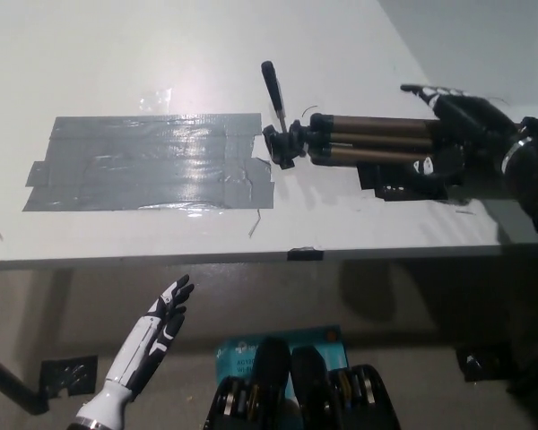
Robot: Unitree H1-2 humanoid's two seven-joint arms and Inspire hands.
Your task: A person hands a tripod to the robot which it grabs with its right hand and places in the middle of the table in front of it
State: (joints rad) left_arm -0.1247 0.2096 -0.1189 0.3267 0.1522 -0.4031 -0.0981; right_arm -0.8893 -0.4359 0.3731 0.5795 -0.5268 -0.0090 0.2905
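- One tripod (368,141) lies flat on its side on the white table (161,54), right of the table's middle, folded legs running left to right
- Tripod head (282,145) points to picture left, just beside the right edge of the grey tape patch (143,161); cannot tell if they touch
- Pan handle (271,85) sticks up from the head toward the far side of the table, slightly tilted
- Legs are bronze-coloured, packed together, and their far end is hidden under the right hand (462,134)
- Black right hand sits over the leg end of the tripod at the table's right side, arm coming in from the right edge of the picture
- Right hand is at the legs, but is open and not gripping them
- Black tape patch (403,190) on the table lies partly under the legs, below the right hand
- White left hand (161,318) rests at lower left, below the near table edge, fingers spread and straight, holding nothing
- Small black mark (305,253) sits on the near table edge, below the tripod head
- Blue item (242,351) on the floor under the table, text too small to read
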